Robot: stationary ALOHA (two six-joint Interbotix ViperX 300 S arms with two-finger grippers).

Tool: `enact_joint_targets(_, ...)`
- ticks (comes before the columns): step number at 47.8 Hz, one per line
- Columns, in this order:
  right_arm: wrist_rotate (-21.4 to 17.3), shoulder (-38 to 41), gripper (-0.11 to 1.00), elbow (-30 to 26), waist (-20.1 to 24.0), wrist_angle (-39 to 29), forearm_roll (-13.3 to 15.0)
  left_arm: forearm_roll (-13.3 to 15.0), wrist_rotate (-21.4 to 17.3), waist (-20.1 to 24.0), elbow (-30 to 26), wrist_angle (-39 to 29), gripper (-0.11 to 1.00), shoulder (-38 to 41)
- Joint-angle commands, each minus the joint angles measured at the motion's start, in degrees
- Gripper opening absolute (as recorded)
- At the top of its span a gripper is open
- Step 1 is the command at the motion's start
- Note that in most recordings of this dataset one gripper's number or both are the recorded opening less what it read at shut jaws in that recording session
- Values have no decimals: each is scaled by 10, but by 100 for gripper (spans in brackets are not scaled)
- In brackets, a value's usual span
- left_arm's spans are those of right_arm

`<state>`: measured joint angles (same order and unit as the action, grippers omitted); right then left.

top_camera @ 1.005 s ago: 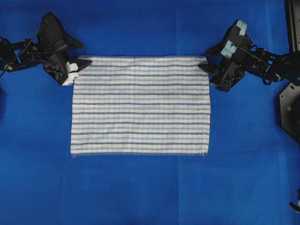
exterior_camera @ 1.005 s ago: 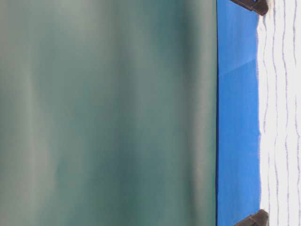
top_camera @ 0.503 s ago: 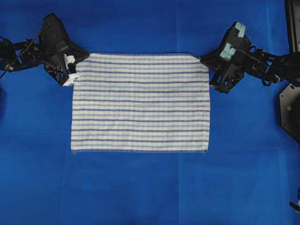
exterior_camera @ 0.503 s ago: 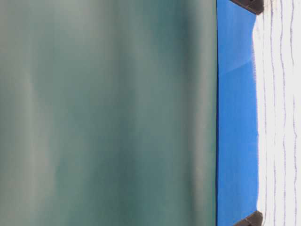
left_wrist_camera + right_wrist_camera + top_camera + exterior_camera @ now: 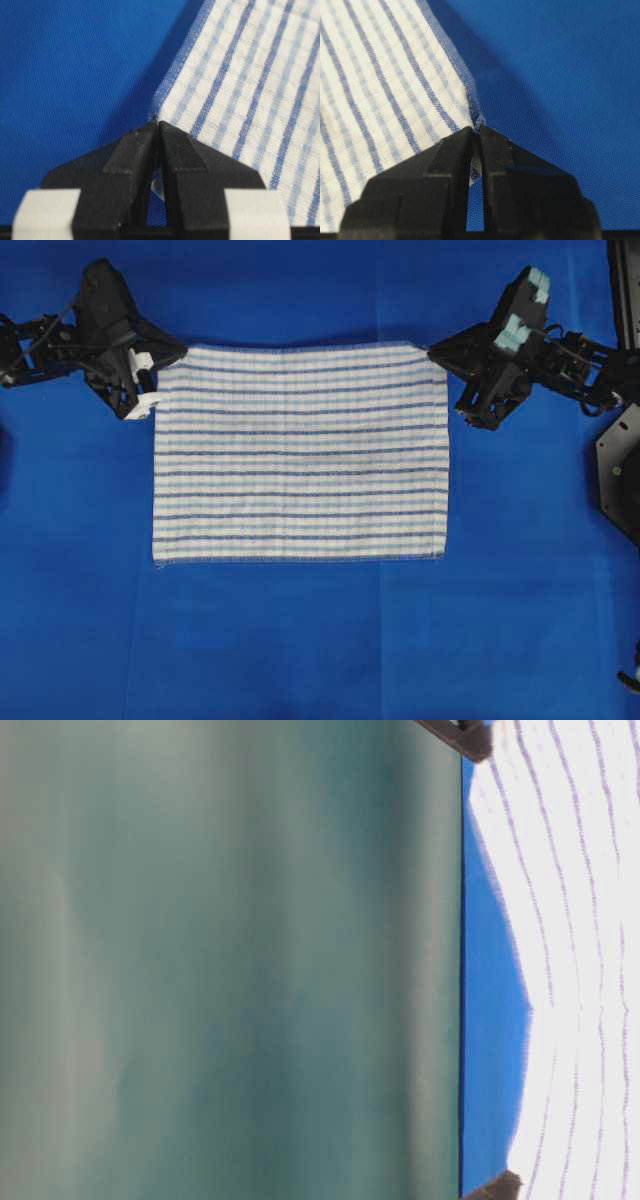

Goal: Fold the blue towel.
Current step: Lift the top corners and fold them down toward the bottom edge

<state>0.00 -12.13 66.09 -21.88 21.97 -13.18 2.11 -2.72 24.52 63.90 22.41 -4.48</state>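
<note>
The blue towel (image 5: pixel 300 453) lies spread near the middle of the bench (image 5: pixel 300 640), which is covered in a plain blue sheet, with the towel's long hems running side to side and its near hem flat on the sheet. Each far corner is pinched by a hand: the left hand (image 5: pixel 168 357) is clamped tight on the far left corner, and the right hand (image 5: pixel 432 354) is closed just as firmly on the far right one; both wrist views show the black fingers (image 5: pixel 145 150) pressed together with a tip of hem caught between them. Taking the two corners of one long edge lifts that edge by its ends, with its middle sagging. In the table-level view the far edge hangs lifted between the hands while the rest trails on the bench, which suggests the edge is meant to go over toward the near hem, halving the towel.
</note>
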Motion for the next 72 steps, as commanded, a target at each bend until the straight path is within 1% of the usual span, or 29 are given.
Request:
enact_joint_targets(1,0,-17,-2,-1,1,-1,-1,1,-1,-2,-3,-3,2,-19)
enact_joint_targets(14,-2,-17,-2,0,2,-3,-1,1,-1,-6,-4,-3,2,-21)
enact_joint_targets(20,-3,-25,-2,2,13,-18,-4,1,0,-24,-3,-14,2,-35)
enact_joint_targets(22,-3,-31,-2,4,19,-25,-8,1,2,-32,-2,-25,2,-46)
enact_joint_targets(26,-3,-51,-2,10,37,-34,-27,1,8,-52,-1,-49,2,-75)
enact_joint_targets(32,-3,-87,-2,21,67,-35,-47,1,11,-84,4,-82,2,-127)
enact_joint_targets(38,-3,-123,-2,31,100,-35,-61,1,20,-125,13,-91,2,-169)
enact_joint_targets(48,-3,-153,-2,40,163,-36,-104,2,57,-187,34,-92,2,-204)
enact_joint_targets(52,-3,-153,-2,41,191,-36,-126,1,77,-211,40,-92,2,-210)
enact_joint_targets(54,-3,-153,-2,40,210,-36,-142,1,84,-222,42,-92,2,-212)
enact_joint_targets(57,-3,-152,-2,41,237,-33,-165,1,94,-241,42,-92,2,-212)
enact_joint_targets(64,-3,-142,-2,40,296,-22,-208,1,108,-285,40,-90,2,-205)
enact_joint_targets(72,-3,-115,-2,33,352,1,-244,2,129,-336,33,-73,2,-187)
